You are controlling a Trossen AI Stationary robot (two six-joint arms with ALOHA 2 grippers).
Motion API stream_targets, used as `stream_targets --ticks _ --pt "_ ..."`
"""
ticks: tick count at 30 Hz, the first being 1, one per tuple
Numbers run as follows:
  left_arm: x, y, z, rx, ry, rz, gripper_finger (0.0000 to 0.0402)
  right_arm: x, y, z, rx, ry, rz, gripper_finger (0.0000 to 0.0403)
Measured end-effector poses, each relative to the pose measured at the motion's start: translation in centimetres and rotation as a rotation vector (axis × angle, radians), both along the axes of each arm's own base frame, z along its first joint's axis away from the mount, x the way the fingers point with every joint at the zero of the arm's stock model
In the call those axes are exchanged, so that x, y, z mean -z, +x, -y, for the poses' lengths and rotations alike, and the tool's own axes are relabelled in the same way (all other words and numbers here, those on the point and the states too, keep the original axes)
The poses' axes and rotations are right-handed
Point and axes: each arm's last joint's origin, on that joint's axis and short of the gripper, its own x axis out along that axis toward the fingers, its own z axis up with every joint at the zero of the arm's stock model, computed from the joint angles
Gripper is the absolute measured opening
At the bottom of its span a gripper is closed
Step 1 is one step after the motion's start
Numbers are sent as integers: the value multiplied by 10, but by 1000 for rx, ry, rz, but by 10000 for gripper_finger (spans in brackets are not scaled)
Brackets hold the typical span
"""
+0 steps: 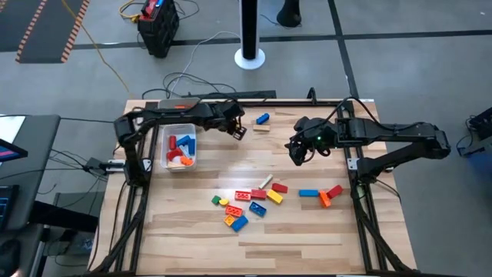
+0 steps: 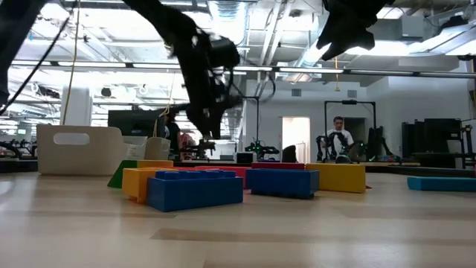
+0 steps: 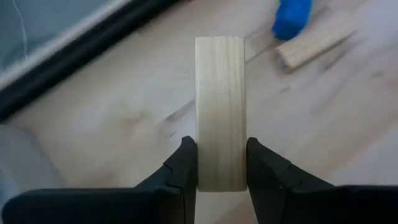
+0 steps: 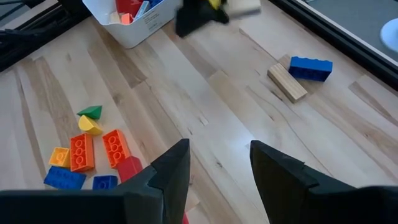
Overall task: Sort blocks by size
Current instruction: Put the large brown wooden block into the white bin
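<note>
My left gripper [image 1: 238, 129] is at the table's far middle, right of the white tray [image 1: 166, 160], and is shut on a pale tan bar [image 3: 219, 106]. My right gripper [image 4: 217, 152] is open and empty, above the table's right half [image 1: 296, 152]. A blue block [image 1: 263, 118] and a tan block [image 1: 261, 128] lie on the table just right of the left gripper. Several coloured blocks [image 1: 246, 204] lie in a loose group at the table's near middle. A few more blocks [image 1: 323, 194] lie to its right. My left gripper pinches the tan bar by its two long sides [image 3: 221, 171], near one end, between its two fingers. The fingers lie across the bar, and most of the bar sticks out past the fingertips. The bar looks clear of the table.
The white tray holds red, blue and orange blocks [image 1: 179, 146]. A dark rail [image 1: 231, 95] runs along the far edge. Bare wood [image 1: 223, 165] lies between the tray, the grippers and the block group. In the low view a person [image 2: 339, 138] stands in the room behind.
</note>
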Motion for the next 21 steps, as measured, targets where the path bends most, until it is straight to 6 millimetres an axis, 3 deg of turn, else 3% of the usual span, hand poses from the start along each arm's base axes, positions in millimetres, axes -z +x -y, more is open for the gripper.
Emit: stream_targets --ticks 5,9,15,21 --pt "-44 -21 28 41 85 -19 97 0 0 0 0 0 0 194" --pt "-61 -47 56 82 102 -52 97 0 0 0 -3 -3 -2 194" --pt "-53 -102 96 5 9 -70 97 0 0 3 -8 -23 -7 194" --pt "-22 -151 122 -216 -106 11 98 -4 3 6 -33 -64 35 194"
